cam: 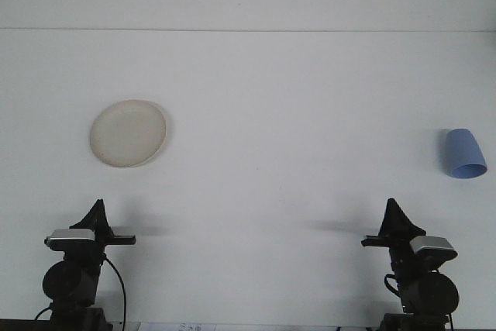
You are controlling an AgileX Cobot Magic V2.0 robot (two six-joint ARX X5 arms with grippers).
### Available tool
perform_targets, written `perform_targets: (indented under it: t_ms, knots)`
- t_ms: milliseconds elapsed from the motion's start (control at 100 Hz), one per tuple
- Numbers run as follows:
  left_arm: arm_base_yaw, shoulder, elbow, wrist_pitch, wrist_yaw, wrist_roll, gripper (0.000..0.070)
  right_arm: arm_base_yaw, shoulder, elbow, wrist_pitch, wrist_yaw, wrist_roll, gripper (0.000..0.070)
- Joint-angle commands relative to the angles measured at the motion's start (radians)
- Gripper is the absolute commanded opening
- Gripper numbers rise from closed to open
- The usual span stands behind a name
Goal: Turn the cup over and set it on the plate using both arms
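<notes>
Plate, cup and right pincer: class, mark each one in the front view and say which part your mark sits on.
plate point(128, 132), front view, centre of its bare inner surface.
cup point(463, 151), front view, middle of its blue side wall.
right pincer point(394, 215), front view, dark tip of its fingers.

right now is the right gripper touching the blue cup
Apart. The front view shows bare white table between the right gripper, low near the front edge, and the blue cup, which lies farther back at the right.
</notes>
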Motion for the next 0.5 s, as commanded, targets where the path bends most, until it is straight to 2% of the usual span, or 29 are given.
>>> perform_targets:
  t_ms: [0, 50, 150, 190, 330, 410, 490]
  knots:
    - [0.001, -0.002, -0.019, 0.014, 0.0, -0.01, 0.0015, 0.0, 0.022, 0.093, -0.018, 0.05, 0.005, 0.0012]
    - [0.001, -0.002, -0.019, 0.014, 0.0, -0.01, 0.0015, 0.0, 0.049, 0.167, -0.061, 0.081, -0.04, 0.0083]
    - [0.001, -0.002, -0.019, 0.014, 0.0, -0.01, 0.0015, 0.0, 0.143, 0.325, -0.146, 0.131, -0.164, 0.0405]
    - [0.001, -0.002, -0.019, 0.014, 0.0, -0.01, 0.0015, 0.0, 0.186, 0.385, -0.184, 0.155, -0.219, 0.0474]
    - [0.001, -0.002, -0.019, 0.014, 0.0, -0.01, 0.0015, 0.0, 0.344, 0.561, -0.339, 0.289, -0.39, 0.0479]
    - [0.001, -0.002, -0.019, 0.014, 0.0, -0.01, 0.0015, -0.002, 0.43, 0.616, -0.388, 0.355, -0.465, 0.0479]
    - [0.001, -0.002, -0.019, 0.014, 0.0, -0.01, 0.0015, -0.014, 0.52, 0.644, -0.406, 0.39, -0.509, 0.0479]
